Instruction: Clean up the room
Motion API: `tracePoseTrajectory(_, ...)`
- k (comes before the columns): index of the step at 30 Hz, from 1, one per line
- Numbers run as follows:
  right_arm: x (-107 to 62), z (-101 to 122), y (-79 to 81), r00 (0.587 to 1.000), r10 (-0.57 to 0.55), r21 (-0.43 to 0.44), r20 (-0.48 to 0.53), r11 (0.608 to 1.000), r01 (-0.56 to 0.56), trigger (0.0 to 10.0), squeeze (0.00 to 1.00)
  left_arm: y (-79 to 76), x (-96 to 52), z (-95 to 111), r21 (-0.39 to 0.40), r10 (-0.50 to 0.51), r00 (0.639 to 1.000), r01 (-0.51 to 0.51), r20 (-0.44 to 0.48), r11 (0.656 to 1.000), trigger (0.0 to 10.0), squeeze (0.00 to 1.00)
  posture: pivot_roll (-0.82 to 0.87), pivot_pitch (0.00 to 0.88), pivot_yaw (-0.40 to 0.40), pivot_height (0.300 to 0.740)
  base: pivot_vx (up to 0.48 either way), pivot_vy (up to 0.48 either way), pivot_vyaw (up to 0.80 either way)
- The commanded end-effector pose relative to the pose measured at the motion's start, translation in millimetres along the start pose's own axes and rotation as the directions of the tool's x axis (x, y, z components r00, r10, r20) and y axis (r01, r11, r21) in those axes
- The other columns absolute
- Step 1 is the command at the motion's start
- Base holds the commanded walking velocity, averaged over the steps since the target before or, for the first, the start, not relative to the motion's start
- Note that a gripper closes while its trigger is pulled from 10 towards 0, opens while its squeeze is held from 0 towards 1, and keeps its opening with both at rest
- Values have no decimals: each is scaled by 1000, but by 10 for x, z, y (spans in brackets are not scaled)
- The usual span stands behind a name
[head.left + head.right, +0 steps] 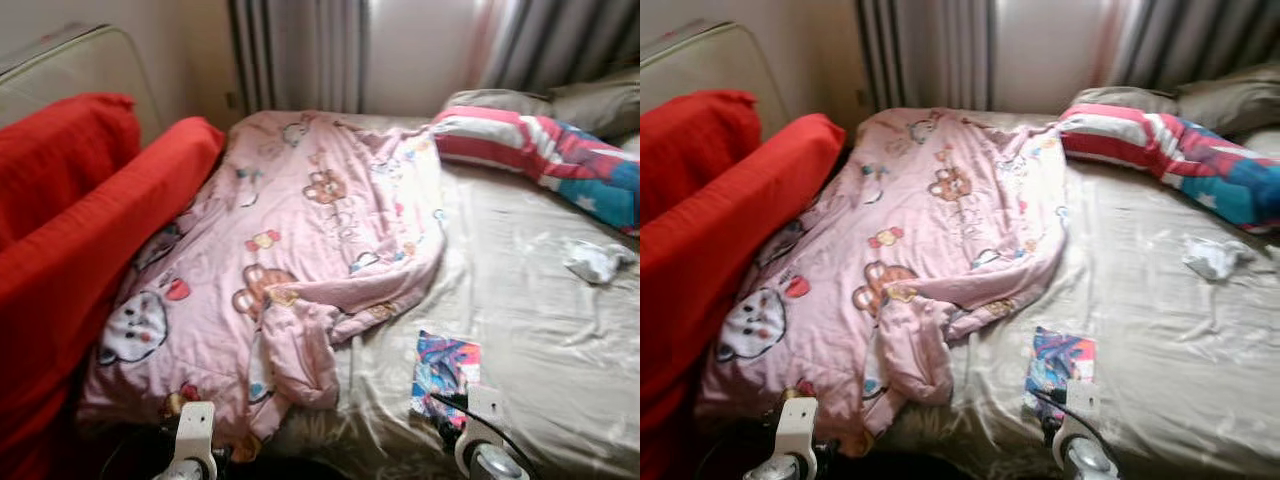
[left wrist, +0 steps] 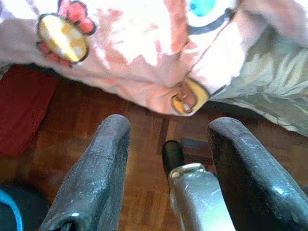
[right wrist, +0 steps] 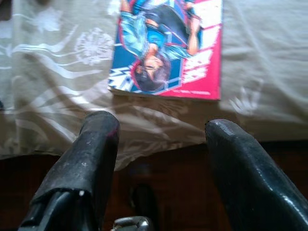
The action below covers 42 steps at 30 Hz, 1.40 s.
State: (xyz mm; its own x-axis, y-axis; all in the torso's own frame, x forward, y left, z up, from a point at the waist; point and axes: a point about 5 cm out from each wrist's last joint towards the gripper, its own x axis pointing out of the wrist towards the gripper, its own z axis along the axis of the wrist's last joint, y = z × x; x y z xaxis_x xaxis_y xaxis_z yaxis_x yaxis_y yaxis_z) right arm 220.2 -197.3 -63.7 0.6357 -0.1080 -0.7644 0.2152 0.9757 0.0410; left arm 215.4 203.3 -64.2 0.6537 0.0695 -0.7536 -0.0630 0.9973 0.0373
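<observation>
Left eye view puts me at the foot of a bed (image 1: 520, 300) with a pale satin sheet. At far left I see a red cushion (image 1: 90, 230) lying along the bed's edge, with a cream mattress (image 1: 75, 60) standing behind it against the wall. Next comes a pink blanket (image 1: 300, 250) printed with cartoon bears, spread over the left half of the bed and bunched into a fold near the foot. My left gripper (image 2: 168, 159) hangs low below the blanket's hem, over the wooden floor (image 2: 96, 125); its fingers (image 2: 96, 168) are spread apart and hold nothing. Further right, a comic book (image 1: 445, 372) lies flat on the sheet near the foot edge, just beside the blanket's fold but apart from it. My right gripper (image 3: 159, 159) sits just below that edge, pointing at the comic, fingers (image 3: 86, 154) spread wide and not touching it. Up toward the head of the bed a striped pillow (image 1: 540, 150) in red, white and blue lies across, with a grey pillow (image 1: 590, 100) behind it. A crumpled white tissue (image 1: 597, 260) rests on the sheet at far right. Grey curtains (image 1: 300, 50) hang at the back.
</observation>
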Motion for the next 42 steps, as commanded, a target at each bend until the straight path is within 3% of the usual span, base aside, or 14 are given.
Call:
tracePoseTrajectory(1,3,11,26,1000,5,1,5,1000,-5,10000,0,52,-10,-41,7,15,1000,-15,-18,1000,10000,0,-53,0,22,733,0,0,0)
tracePoseTrajectory(8,2,17,27,1000,6,11,15,1000,-6,10000,0,52,-10,-44,9,16,1000,-16,-21,1000,10000,0,-54,0,22,733,0,0,0)
tracePoseTrajectory(19,5,27,35,999,34,-89,-1,995,-34,10000,0,50,-11,-49,5,10,1000,-10,-27,1000,10000,0,-53,0,22,733,0,0,-66)
tracePoseTrajectory(22,5,23,36,999,36,-74,-3,997,-36,10000,0,48,-10,-50,4,8,1000,-8,-28,1000,10000,0,-52,0,22,733,0,0,0)
tracePoseTrajectory(42,5,25,36,999,43,-80,-5,996,-43,10000,0,42,-10,-51,2,6,1000,-6,-30,1000,10000,0,-52,0,20,733,0,0,800)
